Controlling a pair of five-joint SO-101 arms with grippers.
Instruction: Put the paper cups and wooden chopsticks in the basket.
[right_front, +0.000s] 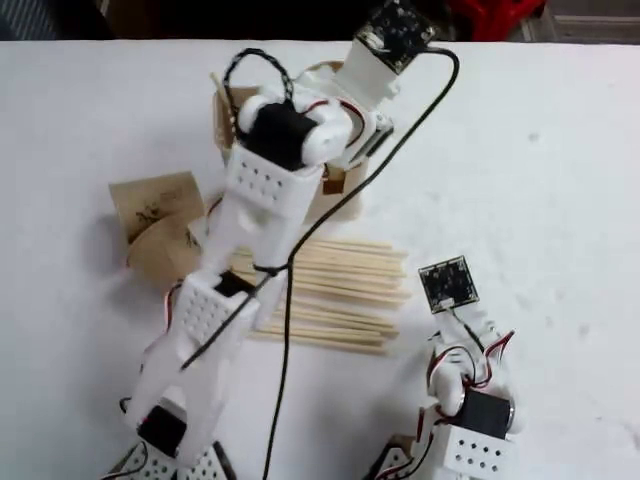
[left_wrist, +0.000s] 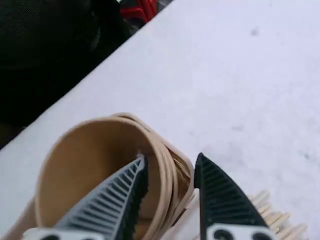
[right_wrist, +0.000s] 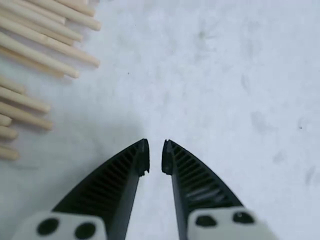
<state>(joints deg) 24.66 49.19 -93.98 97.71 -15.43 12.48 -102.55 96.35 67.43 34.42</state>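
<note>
Paper cup (left_wrist: 95, 150) in basket (right_front: 338, 205) (L gripper (left_wrist: 171, 159) astride rim).

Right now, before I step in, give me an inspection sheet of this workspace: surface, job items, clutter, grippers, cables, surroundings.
Surface: white table, faint smudges.
Job's things: basket at the far side; two paper cups lying beside it; chopsticks piled loose mid-table; third cup at the left gripper.
Clutter: nothing seen.
Grippers: left gripper at the third cup's rim, over the basket; right gripper slightly open, empty, over bare table.
Cables: black cable crossing the chopsticks.
Surroundings: dark floor, red object beyond the far edge.
</note>
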